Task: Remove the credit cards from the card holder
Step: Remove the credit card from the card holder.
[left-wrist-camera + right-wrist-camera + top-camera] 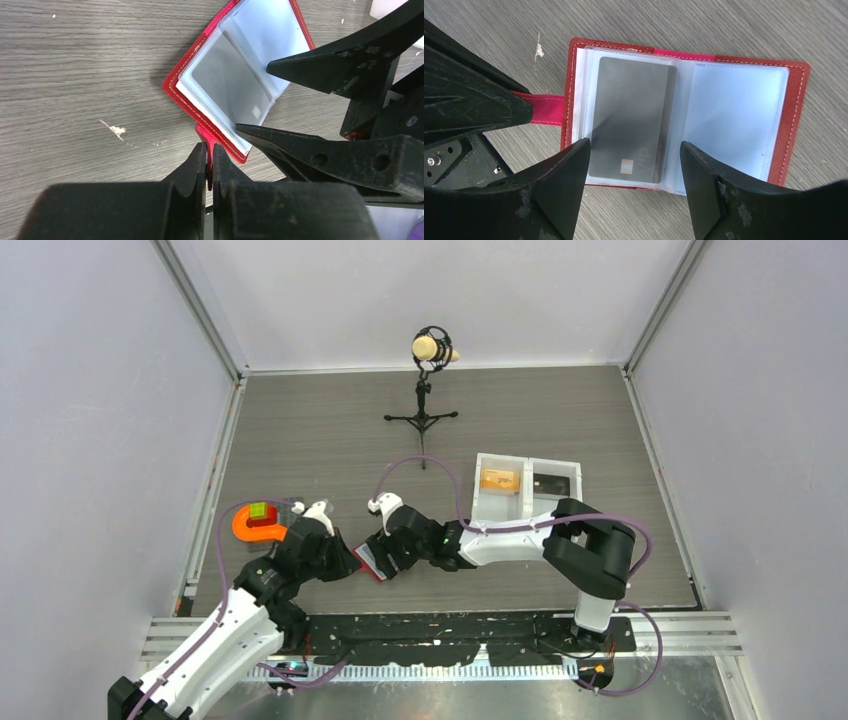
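The left claw [210, 157] pinches the red folding card holder's [796, 107] nine-o'clock strap [544, 109]. The spread right claw [634, 160] may nip the clear sleeve [736, 115] along with the dark grey credit card [631, 115], dragging everything.

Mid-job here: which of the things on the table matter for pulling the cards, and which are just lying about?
Job: red folding card holder, open; dark grey card in its clear pocket; left gripper, shut on the holder's strap; right gripper, open over the card.
Lying about: white two-compartment tray; orange block in it; microphone on black tripod; orange curved piece with green block.
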`<action>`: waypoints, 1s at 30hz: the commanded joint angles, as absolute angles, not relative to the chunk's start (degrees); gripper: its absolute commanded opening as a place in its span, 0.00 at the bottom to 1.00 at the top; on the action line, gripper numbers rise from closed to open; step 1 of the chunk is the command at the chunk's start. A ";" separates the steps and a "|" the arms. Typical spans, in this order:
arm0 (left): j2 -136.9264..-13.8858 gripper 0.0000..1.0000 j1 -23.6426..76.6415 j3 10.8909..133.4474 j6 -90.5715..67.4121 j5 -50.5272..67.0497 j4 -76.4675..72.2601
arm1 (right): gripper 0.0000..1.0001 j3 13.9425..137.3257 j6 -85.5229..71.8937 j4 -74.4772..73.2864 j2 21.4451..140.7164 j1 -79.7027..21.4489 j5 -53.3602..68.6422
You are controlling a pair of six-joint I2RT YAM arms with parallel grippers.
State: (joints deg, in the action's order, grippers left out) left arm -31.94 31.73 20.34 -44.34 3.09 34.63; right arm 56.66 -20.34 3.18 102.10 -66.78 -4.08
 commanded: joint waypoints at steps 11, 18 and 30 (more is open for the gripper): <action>-31.59 0.00 31.55 22.66 -43.78 3.40 34.39 | 0.73 57.07 -20.48 8.88 102.23 -66.84 -0.87; -30.95 0.00 31.55 22.61 -43.86 3.45 34.61 | 0.70 56.79 -20.65 8.44 103.50 -66.88 -1.95; -30.94 0.00 31.55 23.03 -43.68 3.43 34.98 | 0.73 57.94 -21.17 6.33 105.05 -66.93 -1.24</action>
